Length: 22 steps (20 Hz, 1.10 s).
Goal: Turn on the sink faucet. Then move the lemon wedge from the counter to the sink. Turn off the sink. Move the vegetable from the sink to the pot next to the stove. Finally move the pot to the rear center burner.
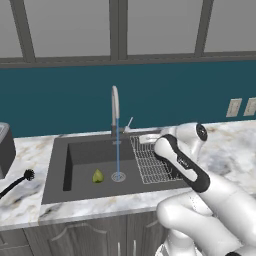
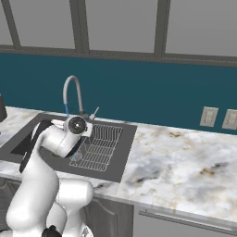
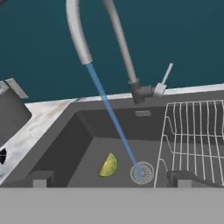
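Over the basin: the robot's white arm is folded in front of the sink, its wrist above the wire rack.
Faucet: the tall slim grey metal gooseneck sink faucet (image 1: 115, 107) stands at the back rim of the sink; its small lever handle (image 3: 166, 74) is tilted up beside the base.
Water: a thin blue stream (image 3: 114, 120) runs from the spout down to the round metal drain (image 3: 141, 172).
Sink: the large dark grey rectangular sink (image 1: 80, 155) is set into the white-grey marble tabletop (image 2: 185, 157).
Rack: a wire rack (image 1: 152, 165) lies in the right side of the basin.
Lemon: the tiny yellow-green lemon wedge (image 3: 108, 165) lies on the sink floor, just beside the drain on its left, apart from the stream.
Brush: a black dish brush (image 1: 20, 180) rests on the tabletop left of the sink.
Hand: the hand's (image 3: 109, 180) two dark tips rise far apart at the bottom of the hand view, spread wide with nothing between them.
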Available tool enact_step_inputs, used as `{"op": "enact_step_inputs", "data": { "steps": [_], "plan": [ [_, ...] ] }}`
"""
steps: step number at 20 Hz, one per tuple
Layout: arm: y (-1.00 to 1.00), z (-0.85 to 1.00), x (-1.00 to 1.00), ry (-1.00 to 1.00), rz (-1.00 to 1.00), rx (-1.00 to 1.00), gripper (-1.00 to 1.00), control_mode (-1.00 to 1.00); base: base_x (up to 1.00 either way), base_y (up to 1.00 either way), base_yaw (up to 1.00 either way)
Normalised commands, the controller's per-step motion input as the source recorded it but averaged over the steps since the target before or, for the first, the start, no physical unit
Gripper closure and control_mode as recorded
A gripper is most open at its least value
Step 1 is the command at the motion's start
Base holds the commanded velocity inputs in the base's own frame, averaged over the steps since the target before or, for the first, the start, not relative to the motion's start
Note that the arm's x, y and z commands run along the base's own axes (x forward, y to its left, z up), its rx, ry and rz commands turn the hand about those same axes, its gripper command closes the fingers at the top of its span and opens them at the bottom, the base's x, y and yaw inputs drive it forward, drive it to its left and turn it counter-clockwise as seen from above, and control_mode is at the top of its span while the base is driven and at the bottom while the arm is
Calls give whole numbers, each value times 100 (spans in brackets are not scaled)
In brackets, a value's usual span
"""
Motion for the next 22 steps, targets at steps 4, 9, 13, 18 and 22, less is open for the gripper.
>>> {"op": "enact_step_inputs", "data": {
  "steps": [4, 9, 13, 18, 22],
  "plan": [
    [-17, -6, 32, -19, 3, -5, -100, -100, 0, 0, 0],
    [-12, -5, 43, -25, 7, -4, -100, -100, 0, 0, 0],
    [-20, -3, 38, -17, 14, -7, -100, -100, 0, 0, 0],
    [-13, -11, 25, -6, 6, -1, -100, -100, 0, 0, 0],
    [-15, -5, 44, 0, 3, 0, -100, -100, 0, 0, 0]
  ]
}}
